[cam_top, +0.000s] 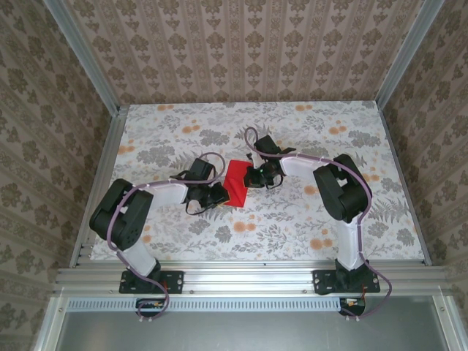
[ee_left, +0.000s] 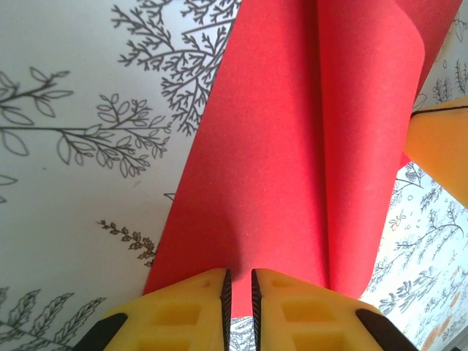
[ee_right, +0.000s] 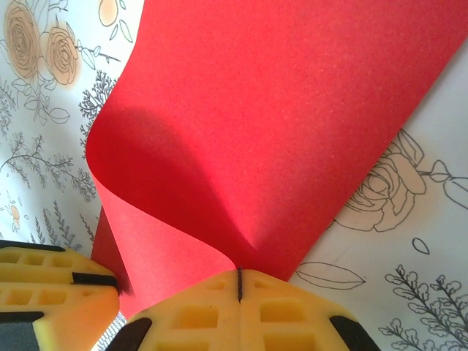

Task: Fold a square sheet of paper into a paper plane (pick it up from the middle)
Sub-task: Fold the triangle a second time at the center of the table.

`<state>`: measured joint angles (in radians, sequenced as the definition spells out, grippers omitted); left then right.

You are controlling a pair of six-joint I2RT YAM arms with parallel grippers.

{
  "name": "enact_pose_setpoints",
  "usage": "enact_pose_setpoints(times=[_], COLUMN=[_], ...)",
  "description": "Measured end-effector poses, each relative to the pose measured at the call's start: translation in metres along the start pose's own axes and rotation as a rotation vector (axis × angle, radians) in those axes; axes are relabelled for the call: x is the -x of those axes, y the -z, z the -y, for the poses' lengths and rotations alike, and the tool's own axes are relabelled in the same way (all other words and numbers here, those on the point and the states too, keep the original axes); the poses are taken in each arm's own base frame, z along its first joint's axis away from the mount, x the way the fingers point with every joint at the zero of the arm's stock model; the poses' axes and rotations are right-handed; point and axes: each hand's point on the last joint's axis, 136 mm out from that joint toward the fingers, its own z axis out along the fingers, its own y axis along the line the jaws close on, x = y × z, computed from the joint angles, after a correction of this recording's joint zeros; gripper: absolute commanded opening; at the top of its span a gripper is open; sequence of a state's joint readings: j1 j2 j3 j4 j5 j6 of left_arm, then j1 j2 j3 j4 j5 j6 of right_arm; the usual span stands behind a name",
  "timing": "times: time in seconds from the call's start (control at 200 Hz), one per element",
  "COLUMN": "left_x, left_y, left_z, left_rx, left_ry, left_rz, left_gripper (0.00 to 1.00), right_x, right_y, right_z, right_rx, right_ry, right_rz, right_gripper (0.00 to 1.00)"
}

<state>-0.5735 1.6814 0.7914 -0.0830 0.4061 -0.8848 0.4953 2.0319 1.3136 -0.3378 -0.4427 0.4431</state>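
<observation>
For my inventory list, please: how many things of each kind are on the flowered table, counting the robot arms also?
Red square sheet of paper: 1
Robot arms: 2 (left arm, right arm)
Total: 3

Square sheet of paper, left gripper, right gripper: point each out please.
square sheet of paper (cam_top: pixel 236 183), top view, middle of the red sheet.
left gripper (ee_left: pixel 239 292), left wrist view, gap between yellow fingertips.
right gripper (ee_right: pixel 239 281), right wrist view, seam between yellow fingertips.

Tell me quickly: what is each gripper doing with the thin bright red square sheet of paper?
Left gripper: jaws almost shut around an edge of the thin red square sheet of paper; grip cannot be told.
Right gripper: shut on the sheet.
</observation>
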Motion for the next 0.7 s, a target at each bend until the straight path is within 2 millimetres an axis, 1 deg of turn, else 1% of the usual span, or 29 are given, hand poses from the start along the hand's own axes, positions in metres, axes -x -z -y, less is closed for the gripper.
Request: enact_pose_setpoints(times=[0.515,0.7], left_x=[-0.0001,-0.0001], left_y=[-0.0009,-0.001], left_z=[-0.0005,-0.0006], left_rx=[0.002,0.002], left_ry=[-0.006,-0.006], left_rz=[-0.002,-0.003], left_gripper=[0.16,0.16], right_x=[0.0016,0.0023], right_y=[-0.0057,-0.005], right_z=[0.006,0.0057], right_rx=[-0.026,-0.03], right_ry=[0.012,0.011], right_rz=[-0.01,-0.013], right_gripper=[0.06,0.07])
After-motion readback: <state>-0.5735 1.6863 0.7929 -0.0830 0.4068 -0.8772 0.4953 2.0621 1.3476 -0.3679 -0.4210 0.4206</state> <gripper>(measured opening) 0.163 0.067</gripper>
